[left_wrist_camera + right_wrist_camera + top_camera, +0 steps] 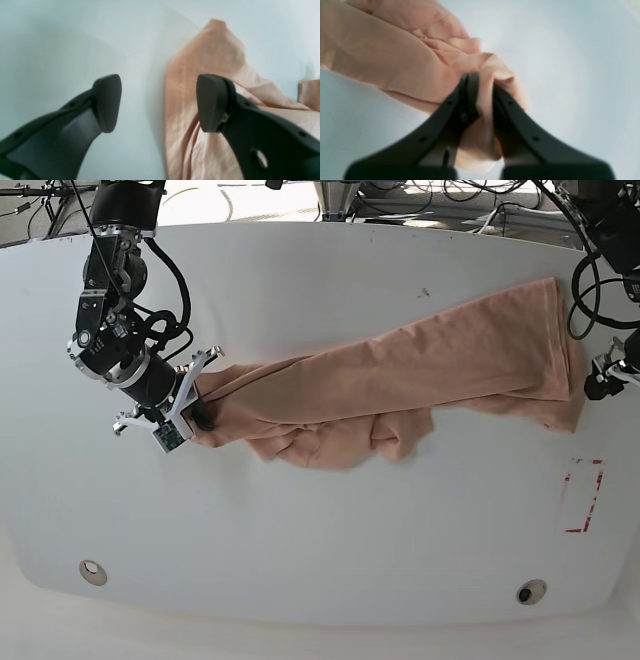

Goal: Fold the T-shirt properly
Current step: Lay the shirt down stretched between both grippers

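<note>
Right gripper [480, 82] sits at the left of the white table [320, 560], black jaws clamped on a bunched end of the salmon-pink cotton T-shirt [400, 375]. The shirt lies stretched in a long rumpled band across the table, running from that clamp up to the far right, with a loose wad sagging toward the near side mid-span. Left gripper [158, 102] is at the right edge, fingers wide apart with nothing between them, hovering over the shirt's right end; a red rectangle marking [583, 496] sits near-right of it.
</note>
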Motion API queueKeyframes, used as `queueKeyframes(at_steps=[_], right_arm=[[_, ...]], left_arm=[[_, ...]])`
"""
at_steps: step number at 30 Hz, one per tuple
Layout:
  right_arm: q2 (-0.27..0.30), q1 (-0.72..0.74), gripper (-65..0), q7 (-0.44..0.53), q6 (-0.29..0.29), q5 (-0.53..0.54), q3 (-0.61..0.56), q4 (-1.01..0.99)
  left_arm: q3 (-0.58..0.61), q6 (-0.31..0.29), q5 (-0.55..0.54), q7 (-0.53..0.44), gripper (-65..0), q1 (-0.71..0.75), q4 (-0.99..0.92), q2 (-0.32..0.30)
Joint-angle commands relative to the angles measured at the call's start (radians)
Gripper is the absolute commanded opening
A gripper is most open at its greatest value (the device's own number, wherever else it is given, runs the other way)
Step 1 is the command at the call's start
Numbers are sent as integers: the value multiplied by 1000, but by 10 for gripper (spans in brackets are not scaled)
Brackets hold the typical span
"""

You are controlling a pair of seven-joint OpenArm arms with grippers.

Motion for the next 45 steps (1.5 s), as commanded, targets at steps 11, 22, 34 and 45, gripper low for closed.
queueKeyframes(at_steps=[11, 22, 34, 45], right_arm=[[12, 27, -648, 26, -3, 11, 10, 17], [12, 29, -648, 26, -3, 11, 10, 17], [14, 58, -648, 26, -3, 11, 12, 15], [14, 96, -648, 25, -4, 10, 12, 17]], left_arm=[[76, -7, -24, -77, -218, -126, -201, -21], [98, -8, -23, -70, -389, -167, -244, 28], [99, 4, -20, -77, -642, -159, -244, 45], [91, 22, -26, 23, -650, -158, 63, 46]])
